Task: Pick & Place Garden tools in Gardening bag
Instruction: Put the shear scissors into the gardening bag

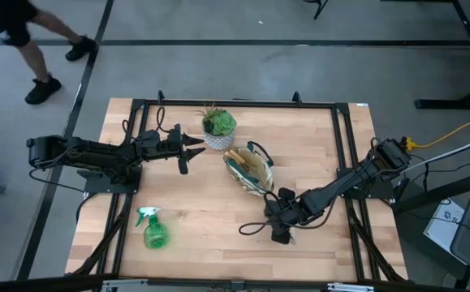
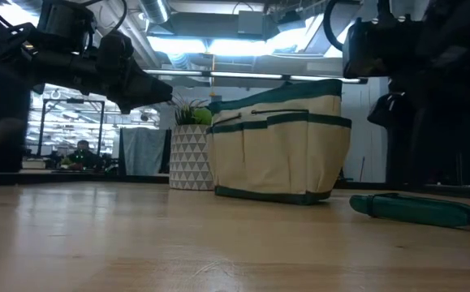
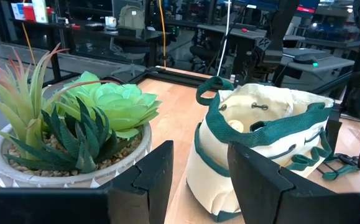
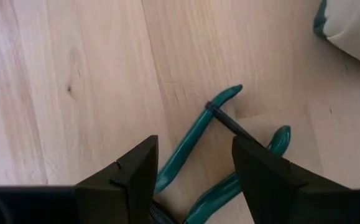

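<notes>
The tan gardening bag (image 1: 249, 168) with green trim stands upright on its base at mid table, mouth open; it also shows in the low view (image 2: 279, 146) and the left wrist view (image 3: 260, 143). A pruner with green handles (image 4: 195, 146) lies flat on the table near the bag; the low view (image 2: 417, 209) shows it too. My right gripper (image 4: 194, 146) is open just over it, one finger on either side of the handles; I see no touch. The green spray bottle (image 1: 153, 229) stands upright at the near left. My left gripper (image 1: 192, 154) is open and empty, held level above the table left of the bag.
A potted green plant in a white patterned pot (image 1: 218, 130) stands just beyond the bag, close to my left gripper; it fills the left part of the left wrist view (image 3: 74, 130). A black frame (image 1: 235, 103) borders the table. A person walks on the floor beyond the far left corner (image 1: 23, 40).
</notes>
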You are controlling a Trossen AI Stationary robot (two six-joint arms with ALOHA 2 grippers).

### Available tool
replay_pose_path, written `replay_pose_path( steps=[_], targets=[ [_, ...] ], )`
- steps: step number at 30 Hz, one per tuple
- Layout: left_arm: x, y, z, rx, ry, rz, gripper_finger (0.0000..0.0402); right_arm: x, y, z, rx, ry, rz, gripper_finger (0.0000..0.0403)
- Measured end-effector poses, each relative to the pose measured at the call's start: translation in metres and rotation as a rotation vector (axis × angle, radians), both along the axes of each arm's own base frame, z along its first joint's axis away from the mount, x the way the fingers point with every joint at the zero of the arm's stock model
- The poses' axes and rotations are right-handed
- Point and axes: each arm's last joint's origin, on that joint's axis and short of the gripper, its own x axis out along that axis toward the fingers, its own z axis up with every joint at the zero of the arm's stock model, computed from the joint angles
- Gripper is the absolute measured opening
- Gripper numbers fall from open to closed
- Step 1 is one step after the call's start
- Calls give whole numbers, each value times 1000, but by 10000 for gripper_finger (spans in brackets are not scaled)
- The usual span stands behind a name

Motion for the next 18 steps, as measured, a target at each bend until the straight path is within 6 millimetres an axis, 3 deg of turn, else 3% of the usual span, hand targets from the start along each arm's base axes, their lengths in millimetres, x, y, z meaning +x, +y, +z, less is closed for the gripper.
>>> replay_pose_path(
  steps=[18],
  targets=[
    [0, 0, 0, 0, 0, 0, 148, 2, 2, -2, 51, 1, -43, 208]
  ],
)
